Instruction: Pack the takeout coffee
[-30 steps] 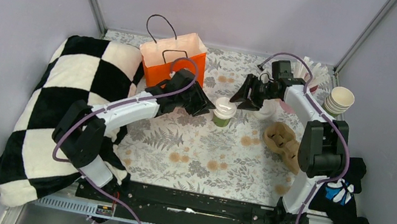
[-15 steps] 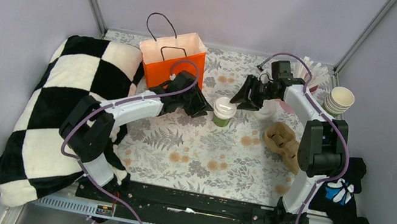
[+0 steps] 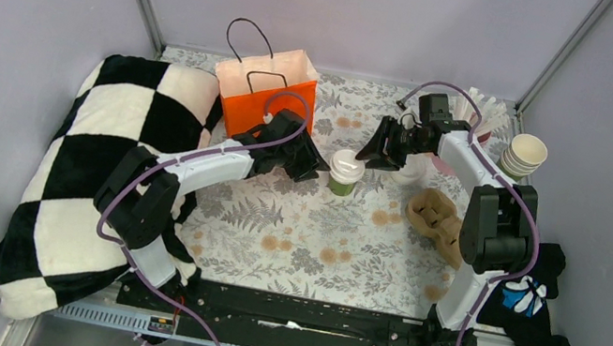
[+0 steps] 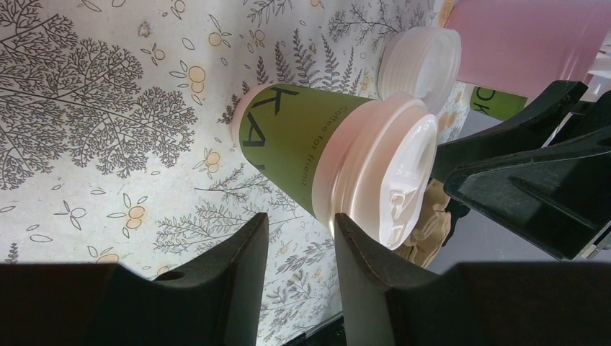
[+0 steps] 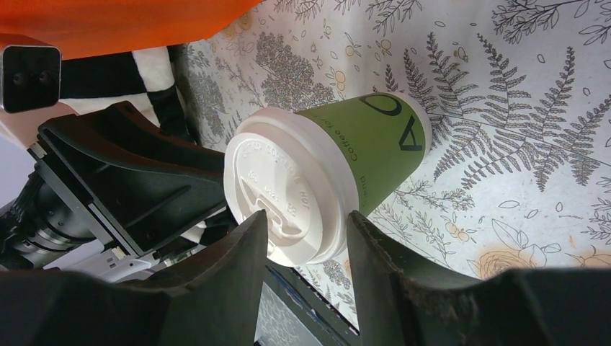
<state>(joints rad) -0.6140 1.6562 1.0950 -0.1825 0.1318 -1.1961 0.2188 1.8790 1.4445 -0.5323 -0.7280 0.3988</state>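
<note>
Only the left arm's elbow has shifted slightly right; both tools stay put. The left tool (image 4: 300,220) is spread and empty, its tips just short of the cup (image 4: 288,148). The right tool (image 5: 306,216), likewise spread and empty, faces it. The cup stands upright on the tabletop (image 3: 311,231) between them.

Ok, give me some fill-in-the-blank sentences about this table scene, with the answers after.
1. The left gripper and the right gripper flank the green paper cup, whose round plastic lid is ____.
2. The paper bag with handles beyond the left gripper is coloured ____.
3. The brown moulded-pulp cup carrier lies beside the ____ arm.

Answers: white; orange; right.
</note>
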